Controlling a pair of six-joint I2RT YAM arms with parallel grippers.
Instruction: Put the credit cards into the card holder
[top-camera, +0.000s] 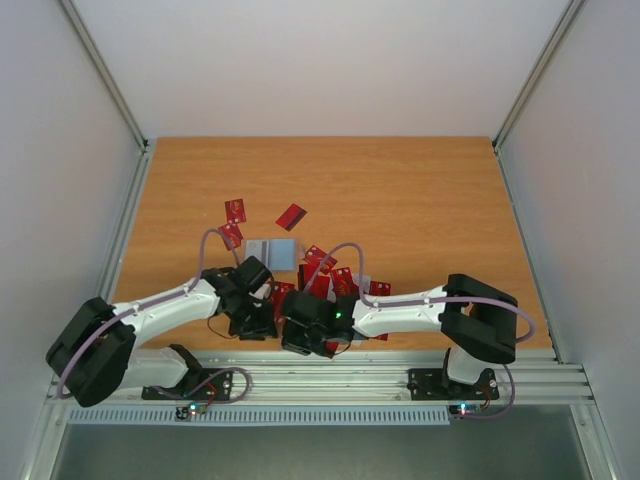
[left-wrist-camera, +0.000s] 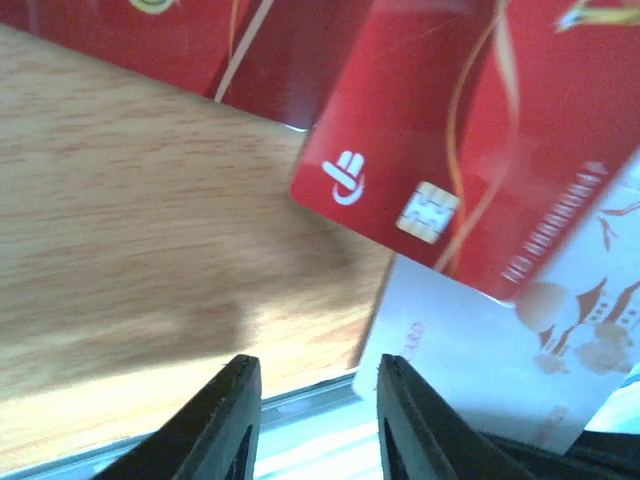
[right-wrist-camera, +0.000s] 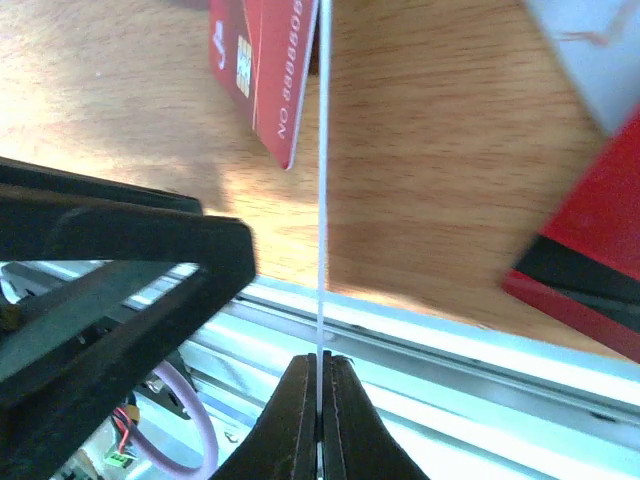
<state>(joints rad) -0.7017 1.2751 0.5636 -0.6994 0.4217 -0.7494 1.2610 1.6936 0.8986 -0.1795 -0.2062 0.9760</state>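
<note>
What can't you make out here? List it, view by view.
Right wrist: the card in the right fingers shows edge-on only; its faces are hidden.
Left wrist: the white card is cut by the frame edge, its print blurred.
Top view: the right arm covers part of the red card pile; the grey flat piece is too small to identify.

In the right wrist view, a red credit card carries white print along its edge: "NO" followed by a run of digits, mostly 8s, with a small white logo mark near its chip. In the left wrist view, a red credit card shows the same kind of white logo mark and "NO", with digits too blurred to read. The pale card beneath it bears faint writing that cannot be made out.
</note>
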